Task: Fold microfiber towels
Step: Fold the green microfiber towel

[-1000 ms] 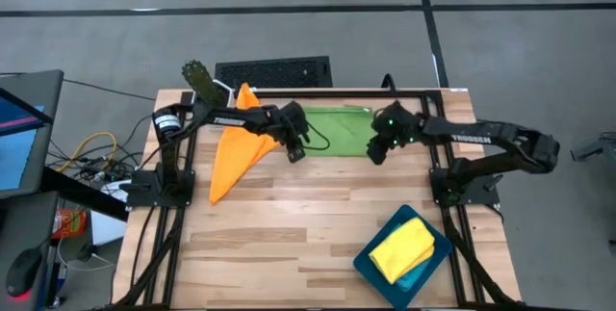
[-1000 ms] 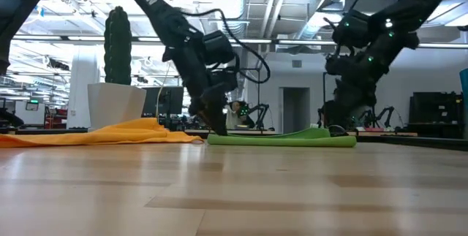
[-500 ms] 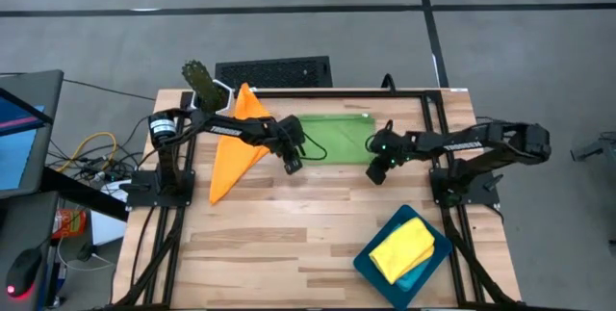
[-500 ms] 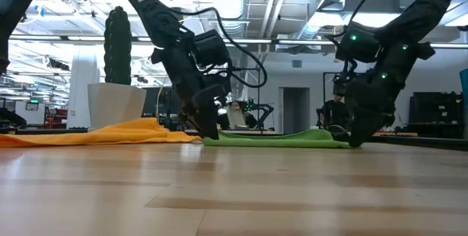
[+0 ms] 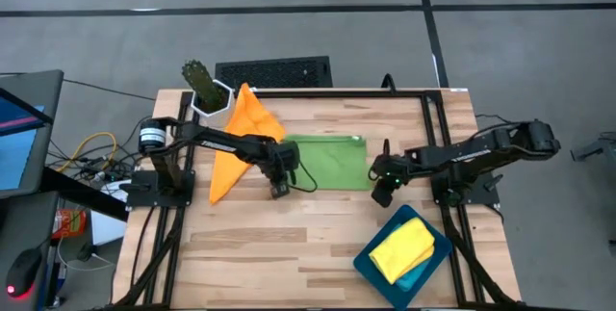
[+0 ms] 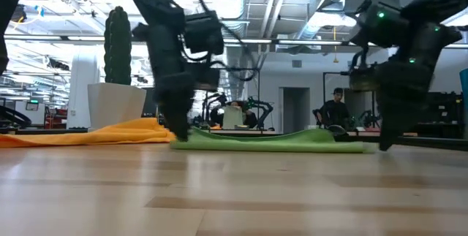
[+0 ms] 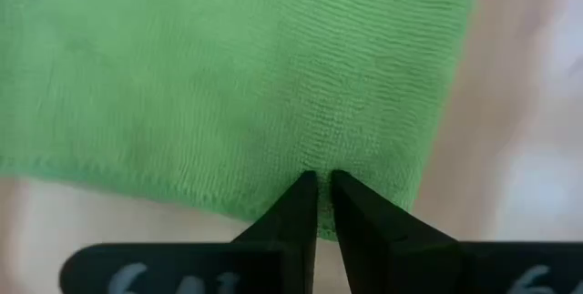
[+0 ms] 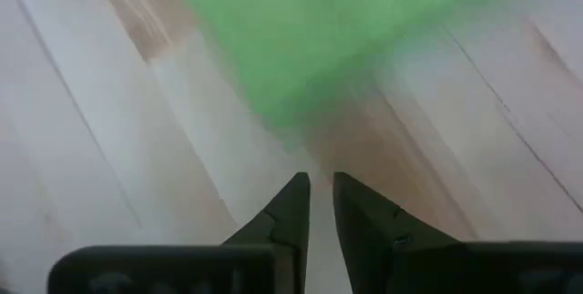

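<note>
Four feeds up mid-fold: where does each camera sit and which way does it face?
High: overhead, straight down on the table; both arms show.
Low: at tabletop height, level across; both arms descend beside the green towel.
Left wrist: past the left gripper, jaws pinching that towel's edge.
Right wrist: past the right gripper, over bare wood by the towel.
All four share the green towel.

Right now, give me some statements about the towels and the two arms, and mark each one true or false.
1. The left gripper has its jaws pinched on the green towel. True.
2. The yellow towel lies flat on the bare table. False: it sits in the teal tray.
3. The orange towel lies to the left of the green one in the high view. True.
4. The right gripper holds the green towel. False: its jaws are nearly together over bare wood just off the towel's corner.
5. The green towel hangs in the air. False: it lies on the table.
</note>
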`<action>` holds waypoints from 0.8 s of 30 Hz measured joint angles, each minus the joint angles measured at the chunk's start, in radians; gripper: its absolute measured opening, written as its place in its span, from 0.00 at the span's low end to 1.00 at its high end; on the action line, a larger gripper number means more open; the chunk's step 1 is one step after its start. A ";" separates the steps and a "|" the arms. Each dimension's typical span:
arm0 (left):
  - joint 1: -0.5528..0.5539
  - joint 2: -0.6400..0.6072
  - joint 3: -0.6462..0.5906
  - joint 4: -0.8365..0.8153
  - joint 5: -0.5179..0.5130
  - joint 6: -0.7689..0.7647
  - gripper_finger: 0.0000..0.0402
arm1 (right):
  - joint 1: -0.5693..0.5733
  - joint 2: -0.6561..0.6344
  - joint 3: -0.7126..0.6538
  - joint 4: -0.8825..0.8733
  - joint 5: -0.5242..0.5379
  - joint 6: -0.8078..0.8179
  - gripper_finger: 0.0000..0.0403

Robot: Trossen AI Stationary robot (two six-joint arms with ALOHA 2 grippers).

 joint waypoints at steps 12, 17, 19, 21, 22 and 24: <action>0.030 -0.166 0.002 0.098 -0.039 0.032 0.08 | -0.037 -0.146 -0.002 0.258 0.165 -0.119 0.19; 0.111 -0.130 0.007 0.368 -0.030 0.099 0.08 | -0.180 -0.061 0.000 0.502 0.195 -0.194 0.18; 0.151 -0.091 0.005 0.402 0.008 0.098 0.07 | -0.229 -0.016 0.000 0.588 0.143 -0.195 0.18; 0.183 -0.044 0.004 0.415 0.045 0.098 0.04 | -0.266 0.034 0.008 0.645 0.091 -0.195 0.17; 0.193 -0.023 0.003 0.422 0.074 0.099 0.02 | -0.276 0.064 0.021 0.650 0.077 -0.196 0.17; 0.203 0.021 0.003 0.436 0.135 0.110 0.01 | -0.291 0.122 0.054 0.648 0.053 -0.217 0.16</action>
